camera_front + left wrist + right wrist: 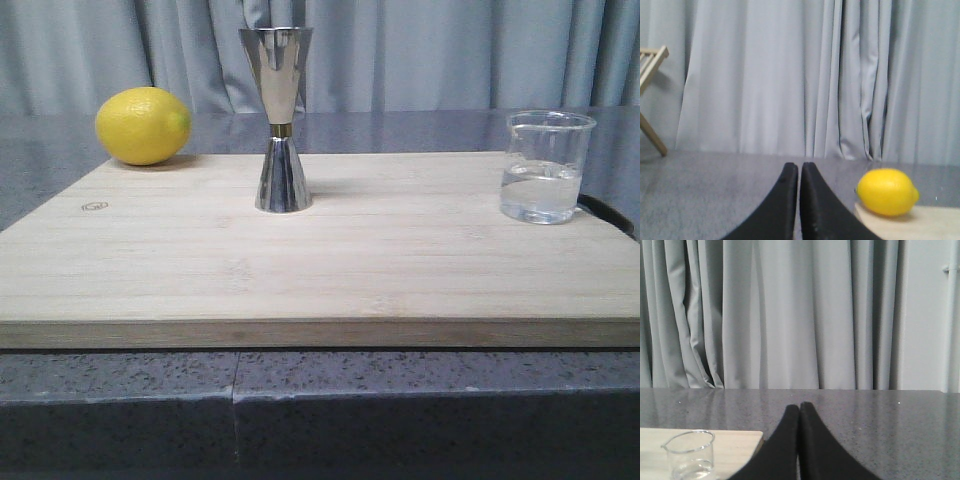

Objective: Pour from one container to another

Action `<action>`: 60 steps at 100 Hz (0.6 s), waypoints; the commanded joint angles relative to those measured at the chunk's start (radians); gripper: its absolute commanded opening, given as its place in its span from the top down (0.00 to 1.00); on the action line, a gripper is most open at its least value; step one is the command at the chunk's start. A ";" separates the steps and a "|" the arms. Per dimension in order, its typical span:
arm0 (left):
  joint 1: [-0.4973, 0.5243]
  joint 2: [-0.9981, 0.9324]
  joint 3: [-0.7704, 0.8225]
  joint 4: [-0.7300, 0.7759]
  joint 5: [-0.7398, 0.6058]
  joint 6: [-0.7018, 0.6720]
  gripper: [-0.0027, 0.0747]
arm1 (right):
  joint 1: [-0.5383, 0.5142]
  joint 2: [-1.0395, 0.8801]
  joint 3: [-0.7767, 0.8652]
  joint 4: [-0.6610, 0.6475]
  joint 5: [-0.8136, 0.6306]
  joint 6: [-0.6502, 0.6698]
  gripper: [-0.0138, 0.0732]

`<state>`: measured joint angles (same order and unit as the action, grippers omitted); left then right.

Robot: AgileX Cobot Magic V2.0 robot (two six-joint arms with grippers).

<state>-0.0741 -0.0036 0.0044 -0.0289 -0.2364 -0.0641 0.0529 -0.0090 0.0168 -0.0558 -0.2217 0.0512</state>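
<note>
A small clear glass beaker (pixel 545 166) with a spout stands at the right end of the wooden board (pixel 320 270), partly filled with clear liquid. The right wrist view also shows this beaker (pixel 690 454). The tall steel hourglass jigger (pixel 279 120) with a gold band at its waist stands upright at the board's back middle. Neither gripper appears in the front view. My left gripper (pixel 799 167) is shut and empty, off the board's left end. My right gripper (pixel 799 407) is shut and empty, beyond the board's right end, apart from the beaker.
A yellow lemon (pixel 143 125) lies at the board's back left corner; the left wrist view shows this lemon (pixel 887 192) too. The board rests on a dark speckled counter (pixel 320 400). Grey curtains hang behind. A wooden frame (pixel 651 95) stands far left.
</note>
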 commanded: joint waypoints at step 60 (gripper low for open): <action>-0.027 0.291 -0.384 0.010 0.387 -0.234 0.99 | -0.008 0.304 -0.425 0.000 0.404 0.095 0.93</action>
<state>-0.0783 0.1901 -0.2672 -0.0205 0.0937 -0.2895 0.0529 0.2037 -0.3264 -0.0543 0.1841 0.1406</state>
